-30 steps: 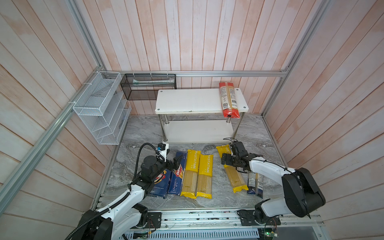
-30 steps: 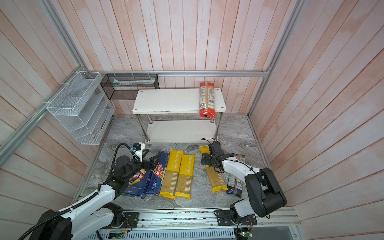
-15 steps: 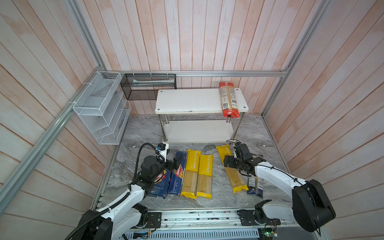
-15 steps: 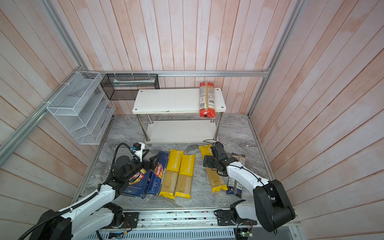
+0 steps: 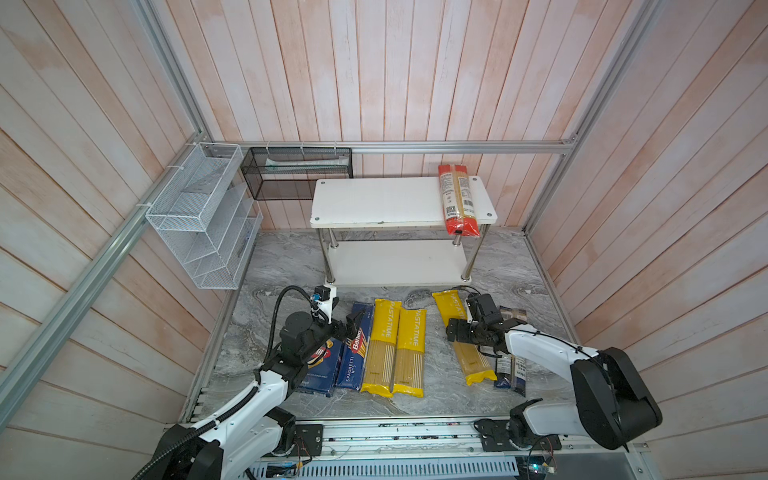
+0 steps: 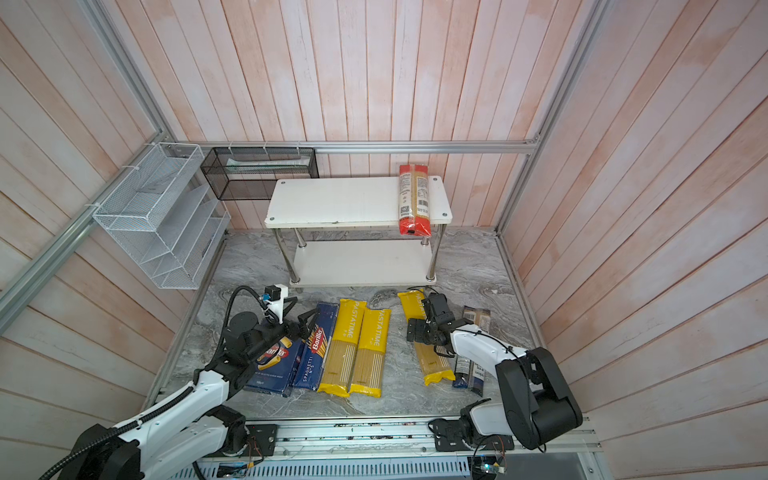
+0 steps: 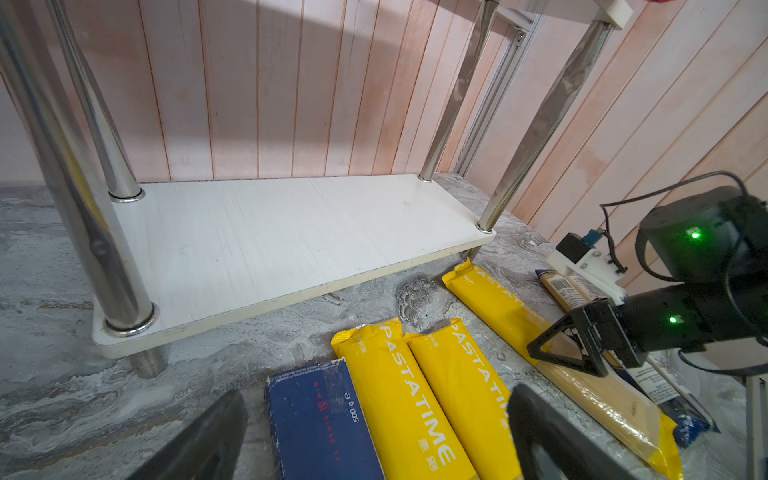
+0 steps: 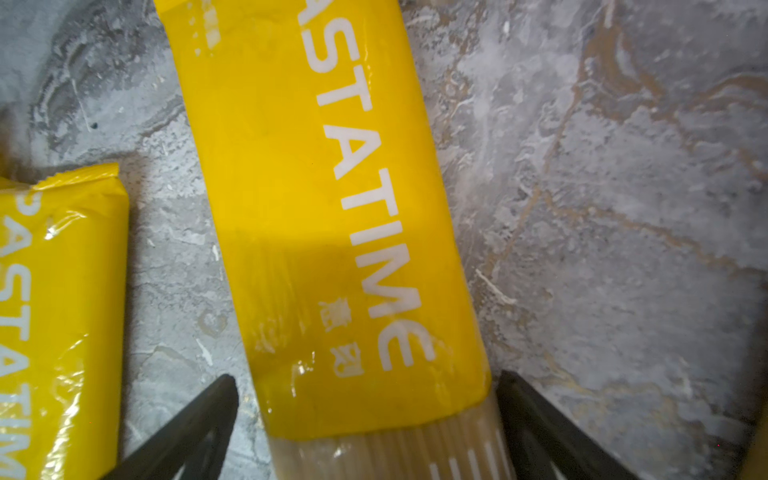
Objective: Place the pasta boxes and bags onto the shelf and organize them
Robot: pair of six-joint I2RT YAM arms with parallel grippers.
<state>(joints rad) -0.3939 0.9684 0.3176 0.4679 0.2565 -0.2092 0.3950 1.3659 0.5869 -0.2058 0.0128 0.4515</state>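
Here the shelf (image 5: 374, 203) stands against the back edge of the grey marbled bench (image 5: 286, 266). One pack is on it: the red-ended bag (image 5: 457, 199) lies across the right end of the top board, with its near end hanging over the front edge.

The other packs lie flat on the bench in front of the shelf, lengthwise from back to front. At the left is the wide blue box (image 6: 274, 374), partly under the left arm, and the narrow blue box (image 5: 353, 353) touches its right side. Next come the first yellow bag (image 5: 382, 345) and the second yellow bag (image 5: 411, 349), pressed side by side. Set apart to the right, the third yellow bag (image 5: 473, 361) lies slanted, its far end near the shelf's right front leg. The dark-ended bag (image 5: 510, 370) lies just beside it, nearest the bench's right edge, partly under the right arm.

The right gripper (image 8: 365, 378) is low over the third yellow bag, its jaws spread wide on either side of the pack and gripping nothing. The left gripper (image 7: 378, 392) hangs over the far end of the narrow blue box, spread wide too and empty.

A white wire rack (image 5: 199, 216) hangs on the left wall and a black mesh basket (image 5: 291, 174) on the back wall
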